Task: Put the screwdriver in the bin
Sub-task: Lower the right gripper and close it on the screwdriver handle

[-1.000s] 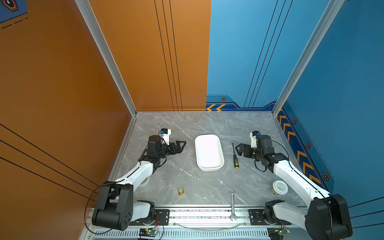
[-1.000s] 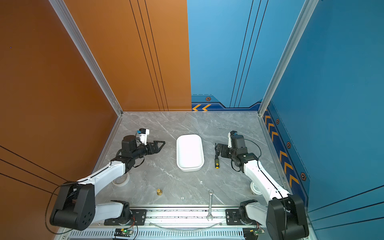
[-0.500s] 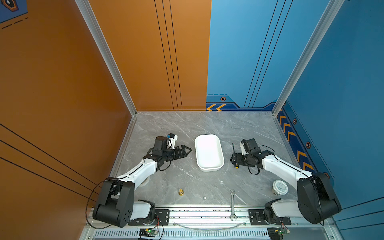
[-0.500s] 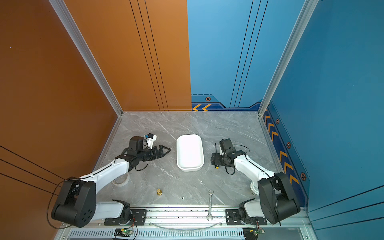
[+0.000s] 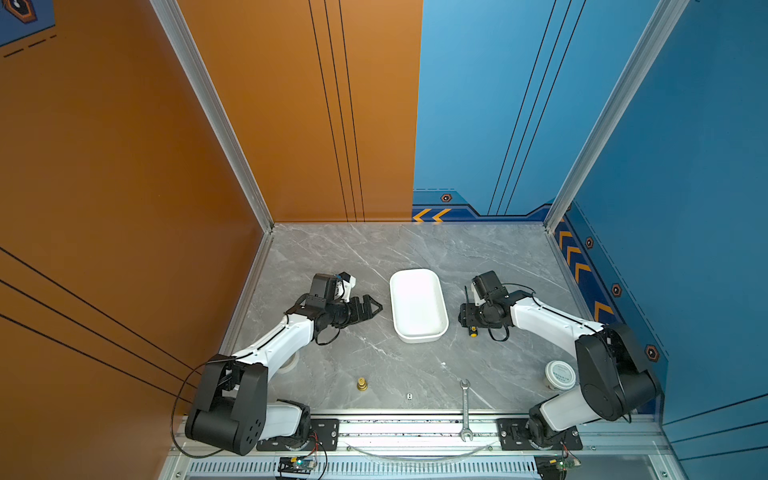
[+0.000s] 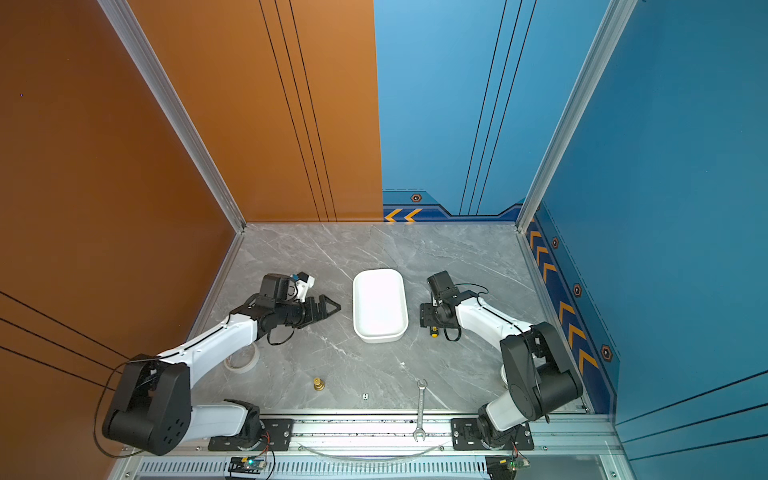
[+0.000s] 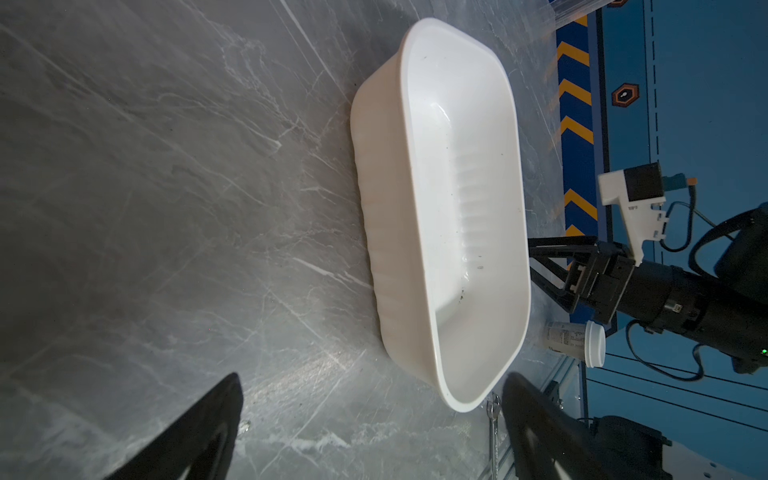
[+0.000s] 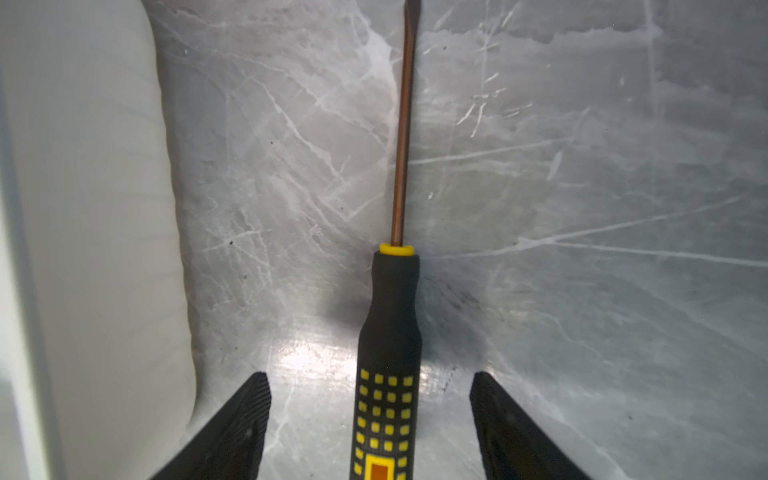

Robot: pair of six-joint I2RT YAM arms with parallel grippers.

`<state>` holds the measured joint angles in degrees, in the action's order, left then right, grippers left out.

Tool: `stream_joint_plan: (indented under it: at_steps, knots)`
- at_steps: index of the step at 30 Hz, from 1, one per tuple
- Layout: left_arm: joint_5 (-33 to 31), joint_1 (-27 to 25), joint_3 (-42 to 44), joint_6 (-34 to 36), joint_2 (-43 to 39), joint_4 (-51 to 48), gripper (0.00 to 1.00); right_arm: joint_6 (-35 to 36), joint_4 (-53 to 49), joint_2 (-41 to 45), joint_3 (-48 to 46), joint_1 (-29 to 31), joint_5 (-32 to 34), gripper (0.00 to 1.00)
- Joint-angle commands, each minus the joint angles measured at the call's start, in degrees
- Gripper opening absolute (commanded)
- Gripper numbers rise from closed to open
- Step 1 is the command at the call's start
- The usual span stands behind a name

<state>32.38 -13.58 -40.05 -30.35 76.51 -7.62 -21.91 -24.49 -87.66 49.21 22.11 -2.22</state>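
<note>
Black right fingers (image 8: 513,432) stand spread on either side of the screwdriver (image 8: 389,328) handle, with a gap showing on each side and nothing grasped. That screwdriver lies flat on the grey marbled counter (image 8: 582,187), just beside the white bin (image 5: 417,307), parallel to its long side and outside it. Near the bin's opposite side, the left fingers (image 7: 195,436) are spread and empty, pointing towards it.
</note>
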Motion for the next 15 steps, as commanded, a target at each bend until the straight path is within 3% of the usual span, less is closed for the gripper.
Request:
stream_joint_plan:
  at_steps: [1,15]
  knots:
    - [-0.87,-0.34,-1.61,1.65,-1.17,-2.67,0.98,0.19,-2.92,-0.98,1.88,0.47,2.89,0.73]
    - [-0.56,-0.46,-2.35,1.42,-0.1,-2.66,0.98,0.29,-3.59,-4.25,3.06,1.42,4.5,0.59]
